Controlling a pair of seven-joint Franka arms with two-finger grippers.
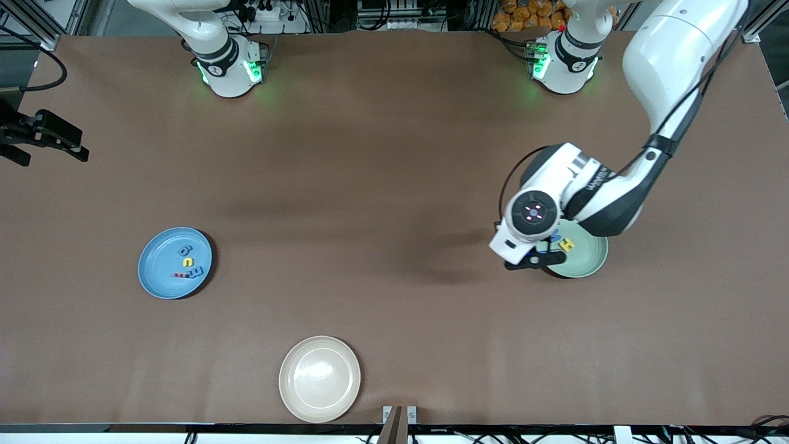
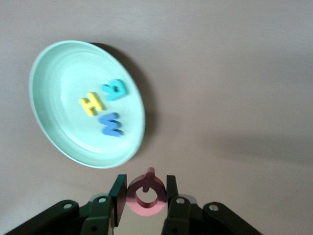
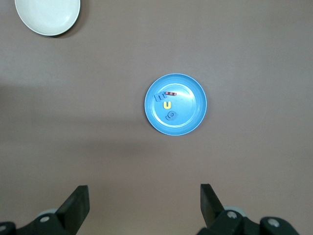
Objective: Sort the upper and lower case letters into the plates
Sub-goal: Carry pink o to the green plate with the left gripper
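at right of the front frame, left gripper (image 2: 145,194) pinches a light, stiff pink letter (image 2: 145,197) by its flat faces beside the green plate (image 2: 58,73); right gripper (image 3: 142,205) waits, jaws spread.

Even overhead light, soft shadows, slightly blurred close-ups.

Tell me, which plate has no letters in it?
The cream plate, nearest the front camera. The blue plate and green plate both hold letters.
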